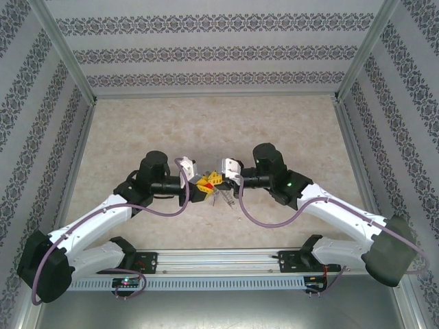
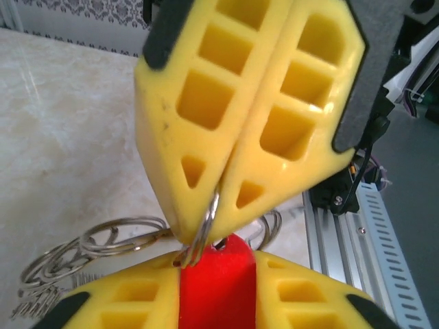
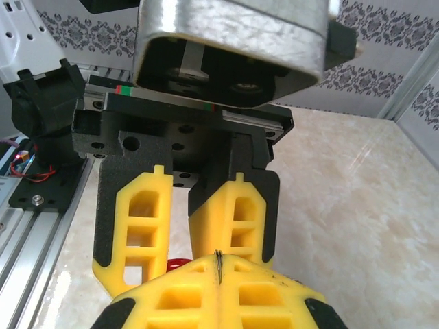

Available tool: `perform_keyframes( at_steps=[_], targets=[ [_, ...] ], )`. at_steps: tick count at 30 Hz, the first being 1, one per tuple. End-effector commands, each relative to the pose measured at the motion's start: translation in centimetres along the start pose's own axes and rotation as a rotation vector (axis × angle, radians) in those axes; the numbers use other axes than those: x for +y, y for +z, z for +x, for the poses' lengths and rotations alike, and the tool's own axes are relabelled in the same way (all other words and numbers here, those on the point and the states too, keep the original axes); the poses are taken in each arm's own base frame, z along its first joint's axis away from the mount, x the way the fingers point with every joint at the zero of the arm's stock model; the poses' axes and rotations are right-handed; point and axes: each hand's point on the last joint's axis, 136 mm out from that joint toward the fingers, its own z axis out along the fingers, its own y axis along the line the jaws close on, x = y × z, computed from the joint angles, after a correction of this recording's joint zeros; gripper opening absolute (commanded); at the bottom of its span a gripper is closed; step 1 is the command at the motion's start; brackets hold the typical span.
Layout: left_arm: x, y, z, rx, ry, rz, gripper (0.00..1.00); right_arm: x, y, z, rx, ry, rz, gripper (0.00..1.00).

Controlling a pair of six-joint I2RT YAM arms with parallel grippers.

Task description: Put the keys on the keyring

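Observation:
In the left wrist view, my left gripper (image 2: 218, 269) is shut on a key with a red plastic head (image 2: 219, 288), which sits between both yellow fingers. Just above it, my right gripper (image 2: 221, 184) is shut on a thin wire of the keyring (image 2: 206, 229); that wire touches the top of the red head beside its hole. More ring loops (image 2: 116, 236) and small silver keys (image 2: 38, 298) trail to the left. From the top, both grippers meet over mid-table: left (image 1: 200, 186), right (image 1: 218, 179), silver keys (image 1: 223, 199) dangling below. The right wrist view shows my right gripper (image 3: 218, 260) pinching the wire (image 3: 218, 266).
The beige marble-patterned tabletop (image 1: 219, 123) spreads behind the grippers, with patterned walls around it. An aluminium rail (image 1: 219, 259) with both arm bases runs along the near edge. Purple cables (image 1: 271, 218) loop from each arm.

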Motion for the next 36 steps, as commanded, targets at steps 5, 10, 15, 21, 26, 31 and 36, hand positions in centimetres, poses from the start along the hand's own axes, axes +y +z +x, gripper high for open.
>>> perform_keyframes(
  at_steps=[5,10,15,21,26,31,36],
  targets=[
    [-0.1,-0.2,-0.9,0.033,0.055,0.005,0.07,-0.5,-0.1,-0.1,0.025,-0.066,-0.004,0.0],
    [0.8,0.0,-1.1,0.049,0.041,-0.025,0.0,0.3,-0.1,1.8,0.102,-0.081,-0.046,0.02],
    [1.6,0.4,-0.6,0.067,0.015,-0.052,0.0,0.1,-0.8,2.6,0.127,-0.068,-0.036,0.11],
    [2.7,0.9,-0.6,0.078,-0.019,-0.083,0.0,0.2,-2.1,3.0,0.12,-0.012,-0.032,0.4],
    [3.5,0.9,-1.7,0.067,-0.033,-0.114,0.0,0.9,-3.2,3.2,0.105,0.105,-0.007,0.48],
    [4.8,0.8,-2.9,0.049,-0.085,-0.178,0.0,0.5,-3.5,3.3,0.072,0.367,0.166,0.63],
    [5.4,0.9,-3.8,0.029,-0.143,-0.198,0.0,1.0,-3.2,5.9,0.086,0.577,0.327,0.66]
  ],
)
